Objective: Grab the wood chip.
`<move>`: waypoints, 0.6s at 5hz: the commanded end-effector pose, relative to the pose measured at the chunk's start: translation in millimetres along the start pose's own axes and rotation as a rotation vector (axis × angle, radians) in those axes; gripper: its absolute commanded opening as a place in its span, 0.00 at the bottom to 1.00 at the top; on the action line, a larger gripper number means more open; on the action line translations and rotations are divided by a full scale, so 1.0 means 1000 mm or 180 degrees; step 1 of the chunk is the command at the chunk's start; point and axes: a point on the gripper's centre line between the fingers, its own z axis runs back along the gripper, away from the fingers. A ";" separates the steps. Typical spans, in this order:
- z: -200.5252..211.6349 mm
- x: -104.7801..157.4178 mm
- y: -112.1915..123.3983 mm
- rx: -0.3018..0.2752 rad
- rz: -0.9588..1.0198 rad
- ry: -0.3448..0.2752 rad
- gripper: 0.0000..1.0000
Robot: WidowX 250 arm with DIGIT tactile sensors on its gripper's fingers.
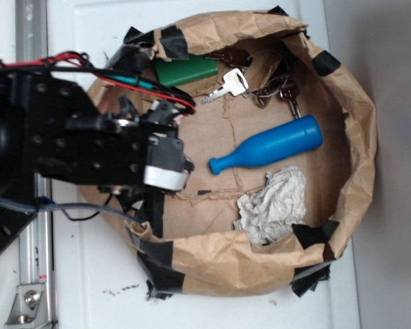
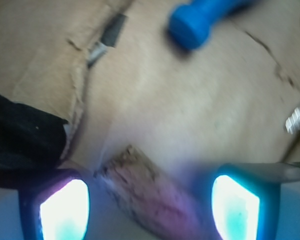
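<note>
Exterior view: even, diffuse daylight, soft shadows inside the paper bowl [image 1: 342, 130]; mildly soft focus, white table [image 1: 89, 288] near overexposed. Wrist view: heavily blurred; blue toy [image 2: 200, 22] smeared; finger pads [image 2: 65, 210] glow blown-out cyan-white; wood chip [image 2: 140, 185] tinted pink, out of focus.

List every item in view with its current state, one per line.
gripper: open, fingers on both sides of the chip
wood chip: flat on the paper, not gripped
blue bottle-shaped toy: on its side
keys: lying flat
green block: lying against the paper wall
white crumpled wad: crumpled, loose
</note>
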 end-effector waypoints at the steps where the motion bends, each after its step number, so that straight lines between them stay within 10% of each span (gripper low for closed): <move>1: -0.007 -0.014 0.006 -0.0241 0.0013 -0.0030 1.00; 3: -0.018 -0.016 0.005 -0.0276 0.0017 0.0040 1.00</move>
